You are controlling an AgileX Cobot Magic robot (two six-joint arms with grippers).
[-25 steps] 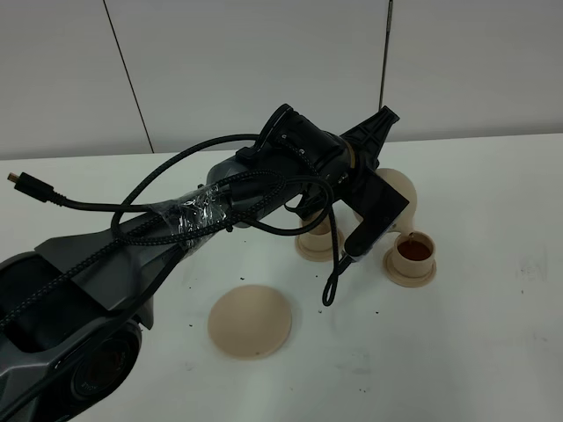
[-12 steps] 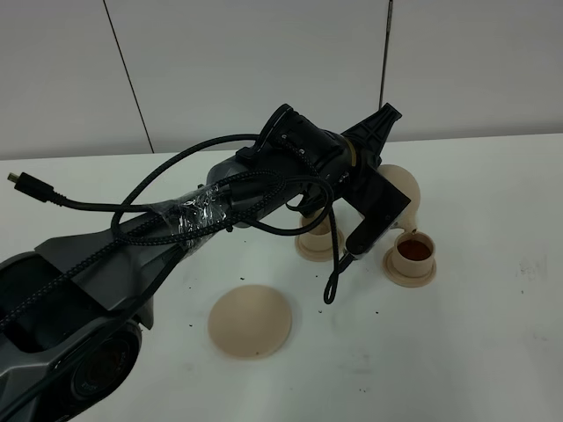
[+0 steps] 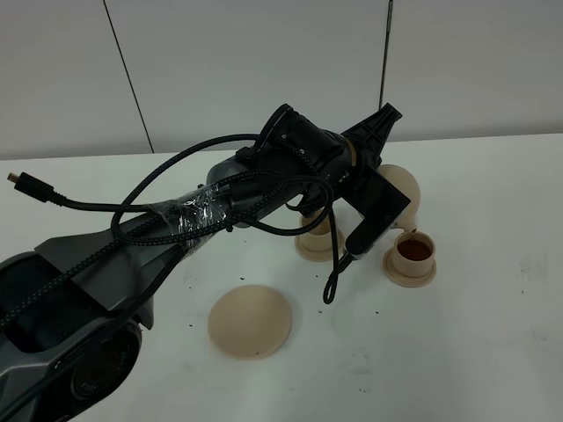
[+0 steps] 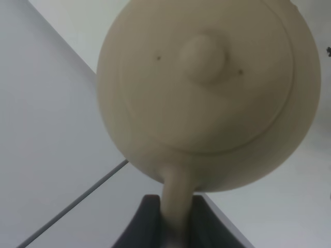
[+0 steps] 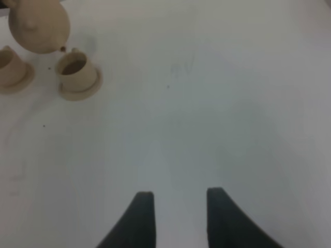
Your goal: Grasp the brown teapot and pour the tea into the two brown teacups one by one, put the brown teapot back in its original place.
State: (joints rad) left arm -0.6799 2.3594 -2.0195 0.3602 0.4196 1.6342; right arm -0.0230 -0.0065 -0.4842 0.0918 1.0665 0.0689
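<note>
Overhead, the brown teapot [image 3: 403, 189] tilts above the right teacup [image 3: 413, 253] (reddish-brown tea inside); the wide saucer [image 3: 250, 322] lies well apart. Left wrist: the left gripper [image 4: 176, 227] clamps the teapot's handle [image 4: 177, 194]. Right wrist: the right gripper [image 5: 176, 212] has its jaws parted.

Bright, even light, faint soft shadows on the white surface [image 3: 475, 352]; the 2 wrist views blurred, the close teapot [image 4: 207, 108] out of focus
</note>
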